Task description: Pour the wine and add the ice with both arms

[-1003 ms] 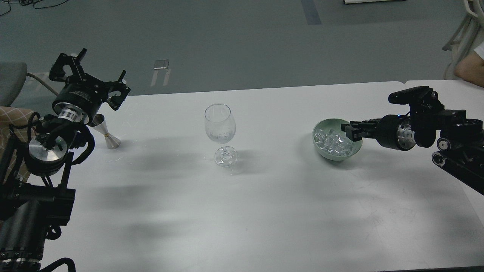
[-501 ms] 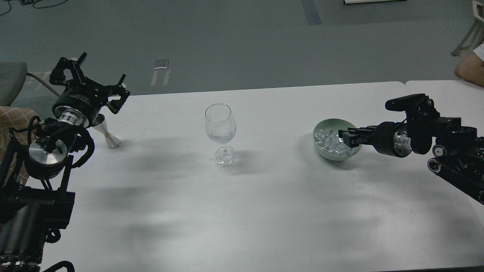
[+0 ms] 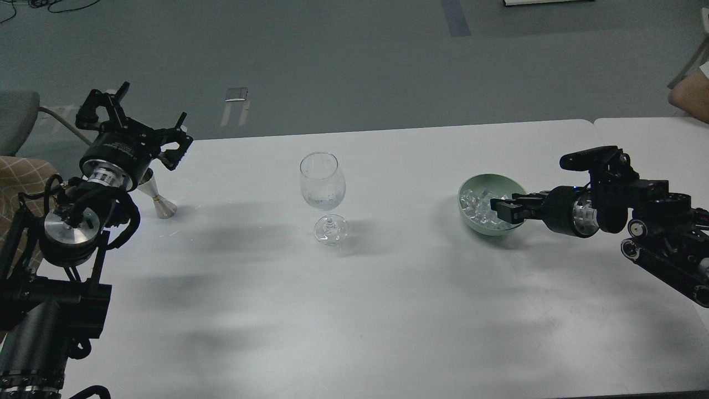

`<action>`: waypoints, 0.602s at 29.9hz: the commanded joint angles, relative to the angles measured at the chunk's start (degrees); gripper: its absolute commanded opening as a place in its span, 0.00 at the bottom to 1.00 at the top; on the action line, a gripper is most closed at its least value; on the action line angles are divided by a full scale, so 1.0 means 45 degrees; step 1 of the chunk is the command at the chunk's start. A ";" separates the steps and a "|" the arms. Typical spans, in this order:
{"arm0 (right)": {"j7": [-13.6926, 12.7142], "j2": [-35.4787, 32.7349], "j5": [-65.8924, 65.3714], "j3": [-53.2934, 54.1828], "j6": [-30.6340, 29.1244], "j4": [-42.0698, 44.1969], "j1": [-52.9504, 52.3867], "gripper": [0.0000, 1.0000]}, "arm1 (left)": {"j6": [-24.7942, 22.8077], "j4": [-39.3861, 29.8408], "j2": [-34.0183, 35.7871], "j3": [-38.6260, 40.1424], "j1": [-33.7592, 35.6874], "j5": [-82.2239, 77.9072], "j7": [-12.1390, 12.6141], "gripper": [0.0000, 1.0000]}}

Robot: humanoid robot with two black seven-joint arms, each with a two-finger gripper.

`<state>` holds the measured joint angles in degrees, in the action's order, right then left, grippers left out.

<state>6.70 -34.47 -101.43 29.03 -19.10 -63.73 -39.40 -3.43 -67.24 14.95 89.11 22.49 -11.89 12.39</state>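
Observation:
A clear wine glass (image 3: 323, 185) stands upright at the table's middle, with a little pale content low in its bowl. A pale green bowl (image 3: 474, 224) to its right holds a heap of clear ice cubes (image 3: 477, 201). My right gripper (image 3: 500, 209) reaches in from the right, its tip down among the ice at the bowl's right side. Its dark fingers cannot be told apart. My left gripper (image 3: 148, 121) is open and empty, held above the table's far left corner. It is just above and behind a silver jigger (image 3: 158, 198).
A second white table (image 3: 653, 133) adjoins at the right, with a person's arm (image 3: 689, 97) over it. A grey chair (image 3: 16, 119) and checked cloth (image 3: 22, 172) sit off the left edge. The table's (image 3: 354, 310) front half is bare white surface.
My right gripper has moved down and slightly left, from the bowl's right rim into the ice. My left gripper has shifted only slightly and stays open.

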 commanded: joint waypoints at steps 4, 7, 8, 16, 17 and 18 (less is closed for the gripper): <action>-0.0004 0.0100 0.0000 -0.0006 0.0007 0.0021 0.0044 0.53 | 0.0000 -0.0020 -0.0002 0.0001 -0.0155 0.0044 0.0000 0.98; -0.0004 0.0139 0.0000 0.0013 0.0007 0.0041 0.0025 0.52 | 0.0000 -0.0020 0.0036 0.0021 -0.0174 0.0064 0.0000 0.98; -0.0004 0.0139 0.0000 0.0013 0.0007 0.0041 0.0024 0.51 | 0.0000 -0.0020 0.0037 0.0040 -0.0174 0.0064 0.0000 0.98; -0.0004 0.0159 -0.0020 -0.0006 0.0007 0.0158 -0.0034 0.45 | 0.0020 -0.0020 -0.0022 0.0080 -0.0155 0.0063 0.0000 0.98; -0.0004 0.0178 -0.0020 0.0013 0.0007 0.0255 -0.0054 0.43 | 0.0020 -0.0020 -0.0022 0.0080 -0.0155 0.0044 -0.0019 0.98; -0.0004 0.0198 -0.0020 -0.0006 0.0007 0.0333 -0.0073 0.42 | 0.0020 -0.0020 -0.0022 0.0080 -0.0155 0.0063 0.0000 0.98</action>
<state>6.68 -33.76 -101.50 29.09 -19.08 -63.06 -39.50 -3.38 -67.32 14.96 89.47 21.74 -11.62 12.39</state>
